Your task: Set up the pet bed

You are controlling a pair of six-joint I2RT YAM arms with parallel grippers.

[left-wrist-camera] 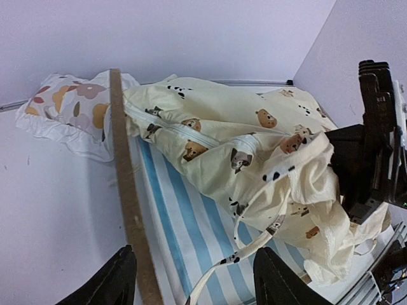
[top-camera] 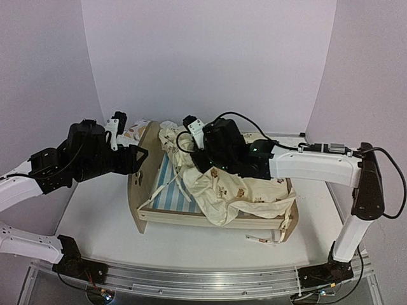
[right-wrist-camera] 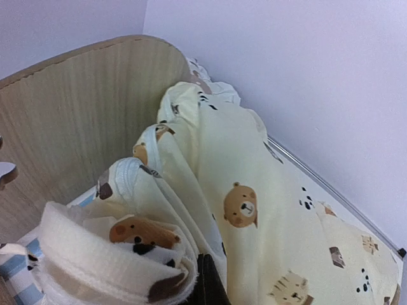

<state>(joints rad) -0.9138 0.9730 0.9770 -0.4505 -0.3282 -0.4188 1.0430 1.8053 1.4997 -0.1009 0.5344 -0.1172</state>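
pet bed (top-camera: 140,190) lengthwise left-right, right fingers (right-wrist-camera: 208,286) clenched on quilt (top-camera: 235,190), left fingers (left-wrist-camera: 111,279) spread apart

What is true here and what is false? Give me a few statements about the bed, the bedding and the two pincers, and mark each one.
1. The quilt lies bunched up in the bed. True.
2. The right pincer is shut on the quilt. True.
3. The left pincer grips the pillow. False: it is open and holds nothing, beside the bed's end board.
4. The pillow lies inside the bed. False: it lies on the table, outside that end board.
5. The bed's base is plain red. False: it is striped blue and white.
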